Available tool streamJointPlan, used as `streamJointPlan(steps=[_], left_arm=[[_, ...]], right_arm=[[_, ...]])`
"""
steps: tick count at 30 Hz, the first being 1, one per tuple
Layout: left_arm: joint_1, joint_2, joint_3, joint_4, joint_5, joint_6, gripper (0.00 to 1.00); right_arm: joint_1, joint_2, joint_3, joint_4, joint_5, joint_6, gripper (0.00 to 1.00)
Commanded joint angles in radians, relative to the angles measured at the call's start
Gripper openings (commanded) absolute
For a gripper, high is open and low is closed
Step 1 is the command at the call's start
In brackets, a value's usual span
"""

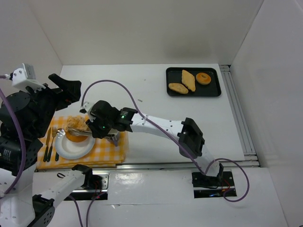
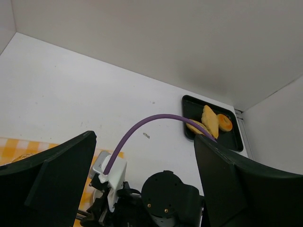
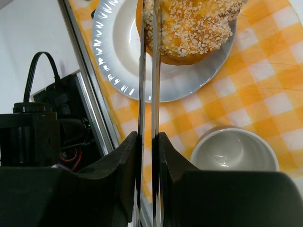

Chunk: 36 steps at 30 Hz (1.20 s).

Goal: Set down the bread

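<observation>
A sesame-topped bread roll (image 1: 75,126) sits between the tips of metal tongs (image 1: 91,134) just over a white plate (image 1: 71,148) on a yellow checked cloth (image 1: 113,152). My right gripper (image 1: 108,127) is shut on the tongs' handles. In the right wrist view the tongs (image 3: 147,71) run up from my gripper (image 3: 148,142) to the roll (image 3: 194,28), which is low over the plate (image 3: 118,61); I cannot tell if it touches. My left gripper (image 1: 66,91) is open and empty, raised at the far left; its wide-apart fingers (image 2: 52,179) frame the left wrist view.
A black tray (image 1: 215,93) at the back right holds three more breads (image 1: 188,80), also in the left wrist view (image 2: 210,120). A white cup (image 3: 234,151) stands on the cloth beside the plate. A fork and knife (image 1: 49,143) lie left of the plate.
</observation>
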Motion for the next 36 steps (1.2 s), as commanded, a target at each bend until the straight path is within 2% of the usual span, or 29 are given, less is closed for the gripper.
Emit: streamJointPlan(steps=[1,3,5,8,13,18,21,22,24,25,30,34,36], left_arm=[[-0.002,-0.005,-0.003,0.033,-0.012,-0.012,0.97],[-0.002,-0.005,-0.003,0.033,-0.003,-0.012,0.97],[-0.002,-0.005,-0.003,0.033,-0.002,-0.003,0.97],[-0.002,-0.005,-0.003,0.033,-0.002,-0.003,0.97],[-0.002,-0.005,-0.003,0.043,-0.002,-0.003,0.97],[-0.002,-0.005,-0.012,0.052,0.007,-0.003,0.97],[-0.002,-0.005,-0.033,0.062,0.007,-0.003,0.97],[-0.002,-0.005,-0.043,0.073,0.007,-0.003,0.97],[-0.002,0.005,-0.070,0.085,0.007,0.006,0.97],[-0.002,0.016,-0.090,0.096,0.016,0.019,0.97],[-0.002,0.053,-0.130,0.096,0.072,0.028,0.97],[-0.002,0.064,-0.152,0.096,0.108,0.028,0.97],[-0.002,0.074,-0.152,0.096,0.126,0.028,0.97]], right_arm=[[0.027,0.011,0.053,-0.030,0.002,-0.022,0.21],[0.027,-0.001,0.065,-0.042,0.044,-0.031,0.41],[0.027,-0.047,0.065,-0.042,0.059,-0.040,0.55],[0.027,-0.113,0.009,-0.001,0.113,-0.040,0.61],[-0.061,-0.299,-0.123,0.083,0.130,-0.017,0.61],[-0.178,-0.420,-0.229,0.053,0.215,0.035,0.58],[-0.335,-0.512,-0.384,0.063,0.226,0.081,0.58],[-0.431,-0.588,-0.474,0.088,0.217,0.110,0.58],[-0.540,-0.648,-0.539,0.088,0.205,0.132,0.58],[-0.647,-0.682,-0.560,0.088,0.205,0.141,0.58],[-0.957,-0.663,-0.665,0.086,0.196,0.162,0.58],[-1.093,-0.597,-0.692,0.142,0.147,0.184,0.58],[-1.120,-0.552,-0.660,0.142,0.136,0.184,0.58]])
